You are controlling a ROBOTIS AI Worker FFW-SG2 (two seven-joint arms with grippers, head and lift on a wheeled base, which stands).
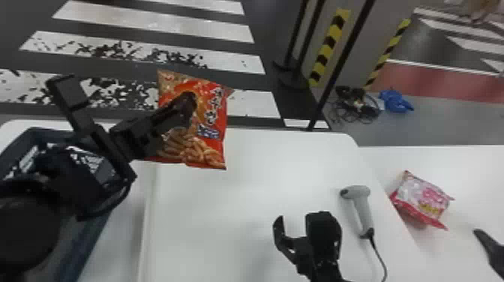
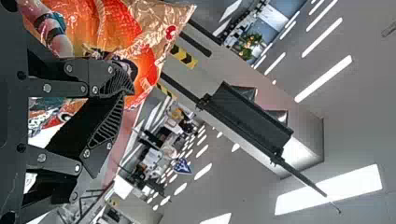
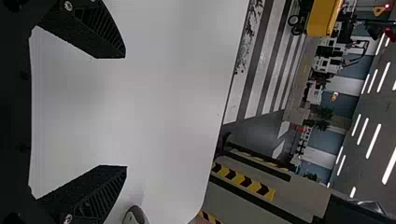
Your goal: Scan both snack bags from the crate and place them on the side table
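The left claw (image 1: 189, 105) is clamped on a red-orange snack bag (image 1: 206, 152), held up near the bench's (image 1: 225, 210) far edge, its dark fingers covering part of the printed front. The left arm hides much of the crate (image 1: 88, 240), which the left edge also cuts off; its contents can't be made out. The right claw (image 1: 298, 217) stands spread and empty beside the scanner (image 1: 362, 206), whose cord runs out of sight below. A pink-and-white snack bag (image 1: 423, 198) lies on the side bench (image 1: 468, 168).
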